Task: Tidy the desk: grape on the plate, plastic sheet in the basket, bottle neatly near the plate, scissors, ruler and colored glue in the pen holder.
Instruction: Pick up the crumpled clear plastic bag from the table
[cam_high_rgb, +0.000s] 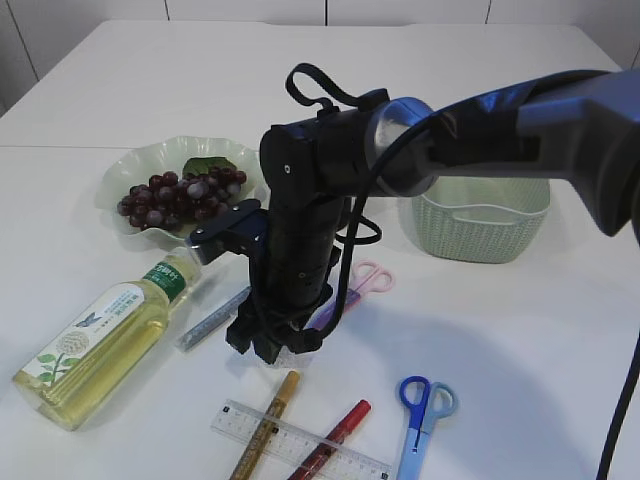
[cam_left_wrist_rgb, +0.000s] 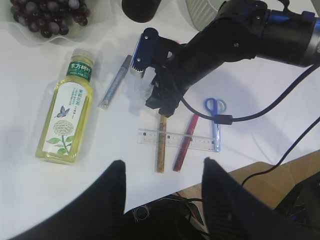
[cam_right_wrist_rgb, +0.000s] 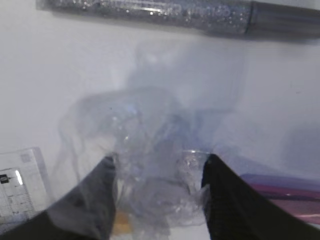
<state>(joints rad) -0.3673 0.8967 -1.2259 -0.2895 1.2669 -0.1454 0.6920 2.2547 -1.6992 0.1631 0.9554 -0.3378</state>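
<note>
White counter (cam_high_rgb: 520, 340) carried, from left to right, the bottle (cam_high_rgb: 105, 340) lying on its side, the grapes (cam_high_rgb: 180, 195) on the plate (cam_high_rgb: 125, 170), the silver glitter glue (cam_high_rgb: 212, 318), the ruler (cam_high_rgb: 300, 445) over two more glue pens, blue scissors (cam_high_rgb: 422, 408) and the green basket (cam_high_rgb: 480, 225) at the far right. The left gripper (cam_left_wrist_rgb: 162, 172) hung above the near edge, jaws about half open and empty. The right gripper (cam_right_wrist_rgb: 157, 165) stood nose-down over the crumpled plastic sheet (cam_right_wrist_rgb: 140, 135), which sat between its fingers (cam_right_wrist_rgb: 95, 195), bunched at the tips; the jaws were partly open, and contact could not be confirmed. In my judgement the step in hand was securing the sheet. To do it well, the jaws should close fully on the thickest fold, clear of the ruler corner and the glue just beyond, then lift straight before crossing to the basket.
</note>
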